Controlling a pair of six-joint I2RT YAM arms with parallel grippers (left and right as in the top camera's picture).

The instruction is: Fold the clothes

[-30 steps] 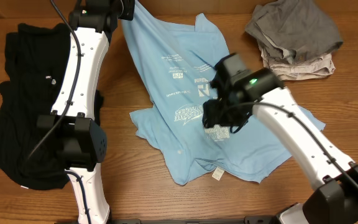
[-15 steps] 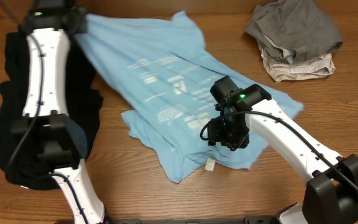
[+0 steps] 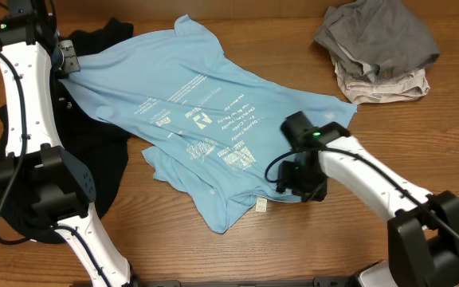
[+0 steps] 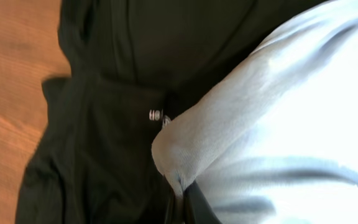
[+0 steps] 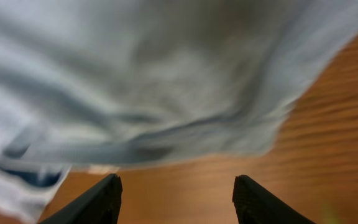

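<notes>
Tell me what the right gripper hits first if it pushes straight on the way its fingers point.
Most likely the rumpled edge of the light sky-blue T-shirt, which fills the wrist view just ahead of the open right gripper, with bare brown wooden table beneath. The view is blurred, so depth is uncertain.

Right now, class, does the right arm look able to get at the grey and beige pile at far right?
Probably yes. The right gripper is open and empty at the blue T-shirt's edge, and only flat cloth and bare table lie between it and the pile.
</notes>
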